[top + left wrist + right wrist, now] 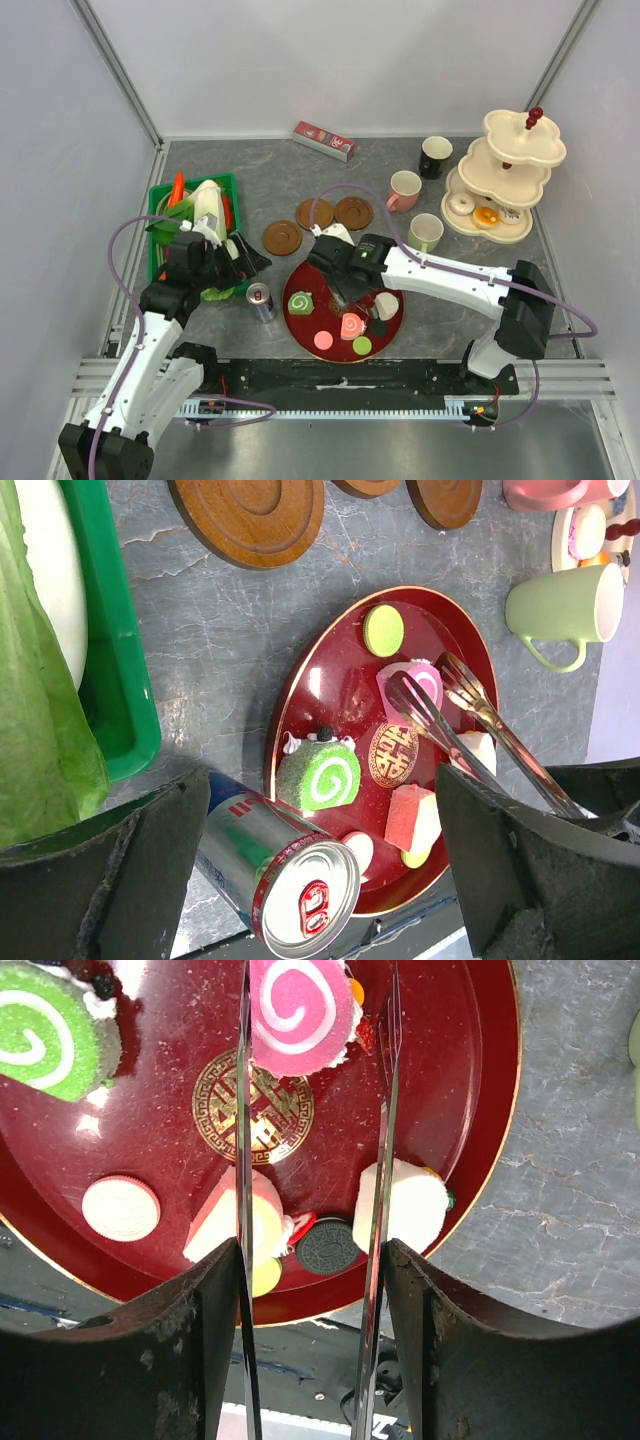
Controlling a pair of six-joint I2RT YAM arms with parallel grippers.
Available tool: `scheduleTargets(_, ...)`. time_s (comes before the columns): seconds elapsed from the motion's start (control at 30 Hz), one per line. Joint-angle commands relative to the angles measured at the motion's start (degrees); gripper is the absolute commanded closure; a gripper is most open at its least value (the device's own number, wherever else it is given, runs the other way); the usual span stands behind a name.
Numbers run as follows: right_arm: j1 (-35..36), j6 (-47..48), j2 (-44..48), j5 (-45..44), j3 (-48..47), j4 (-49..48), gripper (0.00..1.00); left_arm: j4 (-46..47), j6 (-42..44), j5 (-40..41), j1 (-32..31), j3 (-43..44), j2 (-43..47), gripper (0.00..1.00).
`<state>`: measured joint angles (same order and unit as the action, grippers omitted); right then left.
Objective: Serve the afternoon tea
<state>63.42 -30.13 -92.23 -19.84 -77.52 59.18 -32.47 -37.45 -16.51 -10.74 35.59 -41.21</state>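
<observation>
**Tongs poised at the pink swirl roll**

From above: the right hand [345,282] hangs over the red tray [398,322] where the pastries lie. The cream stand [505,170] sits well apart, with the pale green mug [425,232] in between. The left hand [215,255] gapes wide and empty beside the drink can [261,300].

Left wrist: the metal tongs [470,720] have their tips at the pink swirl roll [415,685], and the green swirl roll [322,775] is near but clear.

Right wrist: the hand is clamped partway on the tongs, blades apart, and the roll between them is not pinched. It looks light and a bit squashy. Smooth steel could slip, so squeeze gently across its round sides.
</observation>
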Motion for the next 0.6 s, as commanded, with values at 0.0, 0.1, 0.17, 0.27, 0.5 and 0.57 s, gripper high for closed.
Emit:
scheduleTargets(0.0,-0.5,-0.5,-0.3,-0.9,0.1,-0.7,0.36,1.5,-1.0,0.5,-0.2,0.0,0.3,0.01)
scheduleTargets(0.1,-0.5,-0.2,-0.5,-0.6,0.3,-0.6,0.37,1.5,-1.0,0.6,-0.2,0.0,0.3,0.01)
scheduleTargets(0.17,-0.5,0.0,-0.5,0.1,0.3,-1.0,0.38,1.5,-1.0,0.7,-0.4,0.0,0.3,0.01)
scheduleTargets(0.27,-0.5,0.2,0.0,0.4,-0.2,-1.1,0.42,1.5,-1.0,0.7,-0.3,0.0,0.3,0.01)
scheduleTargets(0.5,-0.5,-1.0,4.0,-4.1,-3.6,1.5,0.46,1.5,-1.0,0.7,-0.4,0.0,0.5,0.01)
scheduleTargets(0.57,-1.2,-1.3,5.9,-5.6,-4.8,2.5,0.47,1.5,-1.0,0.7,-0.4,0.0,0.4,0.01)
